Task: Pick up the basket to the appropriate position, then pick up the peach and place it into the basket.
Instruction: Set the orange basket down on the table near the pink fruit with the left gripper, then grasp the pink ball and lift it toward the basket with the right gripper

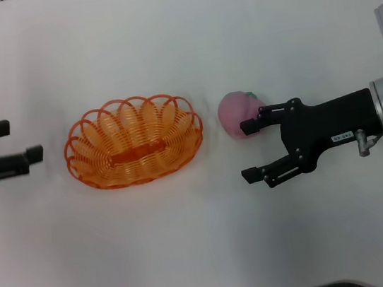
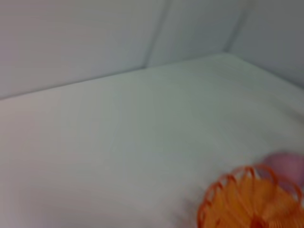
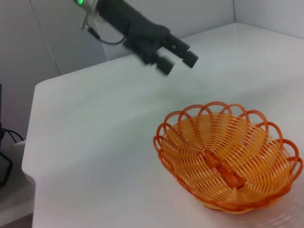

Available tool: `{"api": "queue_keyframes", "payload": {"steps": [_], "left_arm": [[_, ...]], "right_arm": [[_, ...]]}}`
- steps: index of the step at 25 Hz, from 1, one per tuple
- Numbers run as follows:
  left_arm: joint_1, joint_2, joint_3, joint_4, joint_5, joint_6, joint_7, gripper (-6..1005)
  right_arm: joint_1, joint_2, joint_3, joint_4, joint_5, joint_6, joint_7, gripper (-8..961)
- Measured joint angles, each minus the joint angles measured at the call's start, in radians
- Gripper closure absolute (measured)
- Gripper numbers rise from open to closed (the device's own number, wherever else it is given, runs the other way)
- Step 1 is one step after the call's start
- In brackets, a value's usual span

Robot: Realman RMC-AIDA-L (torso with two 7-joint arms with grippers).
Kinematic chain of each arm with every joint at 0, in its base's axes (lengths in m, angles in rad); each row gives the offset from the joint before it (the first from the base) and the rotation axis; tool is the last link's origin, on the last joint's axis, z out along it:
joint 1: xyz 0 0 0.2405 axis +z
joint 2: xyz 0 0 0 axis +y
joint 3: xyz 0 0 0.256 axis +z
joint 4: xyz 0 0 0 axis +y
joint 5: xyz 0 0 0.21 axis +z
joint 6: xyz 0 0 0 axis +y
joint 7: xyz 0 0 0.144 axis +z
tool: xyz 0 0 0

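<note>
Right gripper [image 1: 251, 151] hovering with fingers spread apart, one finger overlapping the peach [image 1: 234, 114], nothing clamped. Peach resting on the white table [image 1: 193, 257] just beside the orange basket [image 1: 133, 142]; probably soft and easily bruised, best held gently around its middle. Basket apparently light, woven plastic. Left gripper [image 1: 24, 142] moving apart, beyond the basket, fingers spread.
</note>
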Motion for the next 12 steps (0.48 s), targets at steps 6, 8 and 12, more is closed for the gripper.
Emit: {"api": "queue_keyframes", "payload": {"steps": [6,8,12], "left_arm": [[0.035,-0.028,0.029,0.026,0.006,0.020,0.139,115],[0.061,-0.045,0.029,0.058,-0.006,0.033,0.151,115],[0.154,-0.082,0.020,0.097,-0.080,0.026,0.238,115]], "right_arm": [[0.002,0.000,0.000,0.000,0.000,-0.001,0.002,8],[0.004,0.000,0.000,0.000,0.001,0.001,0.000,8],[0.006,0.000,0.000,0.000,0.004,0.000,-0.002,8]]}}
